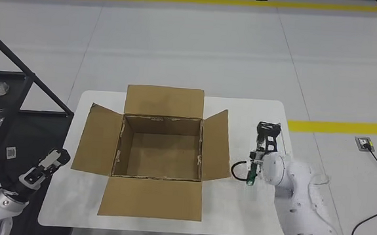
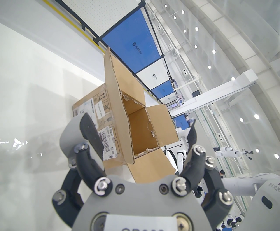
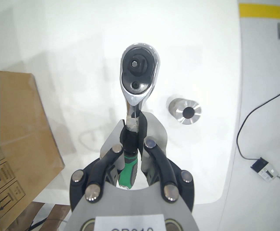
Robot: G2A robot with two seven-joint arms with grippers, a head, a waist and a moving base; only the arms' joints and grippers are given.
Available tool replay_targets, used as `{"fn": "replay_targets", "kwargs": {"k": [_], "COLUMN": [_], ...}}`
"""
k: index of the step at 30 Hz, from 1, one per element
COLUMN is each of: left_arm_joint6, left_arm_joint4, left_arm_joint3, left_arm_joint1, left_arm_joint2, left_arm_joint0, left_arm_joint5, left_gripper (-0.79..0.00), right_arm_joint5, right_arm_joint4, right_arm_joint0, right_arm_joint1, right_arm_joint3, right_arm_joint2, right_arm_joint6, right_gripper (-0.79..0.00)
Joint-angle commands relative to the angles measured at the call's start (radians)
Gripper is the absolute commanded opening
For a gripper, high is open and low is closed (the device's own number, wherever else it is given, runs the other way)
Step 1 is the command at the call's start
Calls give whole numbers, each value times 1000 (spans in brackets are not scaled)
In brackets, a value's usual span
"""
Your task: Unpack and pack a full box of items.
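Currently your right gripper (image 3: pixel 133 129) sits clamped on the ratchet wrench (image 3: pixel 139 72). Its long axis is in line with the fingers, chrome head out front over the table (image 3: pixel 65 54), green handle rearward, right of the open box (image 1: pixel 164 101). Your left gripper (image 2: pixel 140 124): jaws apart.

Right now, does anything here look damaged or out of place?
The cardboard box has ragged, torn edges where its flaps fold, as if ripped open. A small metal socket sits loose on the table, apart from the ratchet held in the right claw. Otherwise nothing stands out.
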Motion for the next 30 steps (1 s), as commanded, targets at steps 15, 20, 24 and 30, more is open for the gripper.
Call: {"fn": "replay_targets", "kwargs": {"k": [15, 20, 24, 30], "left_arm_joint6": [0, 0, 0, 0], "left_arm_joint4": [0, 0, 0, 0], "left_arm_joint3": [0, 0, 0, 0], "left_arm_joint1": [0, 0, 0, 0], "left_arm_joint2": [0, 0, 0, 0], "left_arm_joint0": [0, 0, 0, 0], "left_arm_joint5": [0, 0, 0, 0], "left_gripper": [0, 0, 0, 0], "right_arm_joint5": [-123, -137, -138, -143], "right_arm_joint4": [-393, -348, -224, -17], "right_arm_joint0": [100, 305, 458, 635], "right_arm_joint1": [-42, -109, -182, -318], "right_arm_joint3": [-456, -240, -3, 420], "right_arm_joint2": [-414, -603, -717, -856], "right_arm_joint6": [27, 56, 42, -37], "right_gripper": [-785, -785, -785, -785]}}
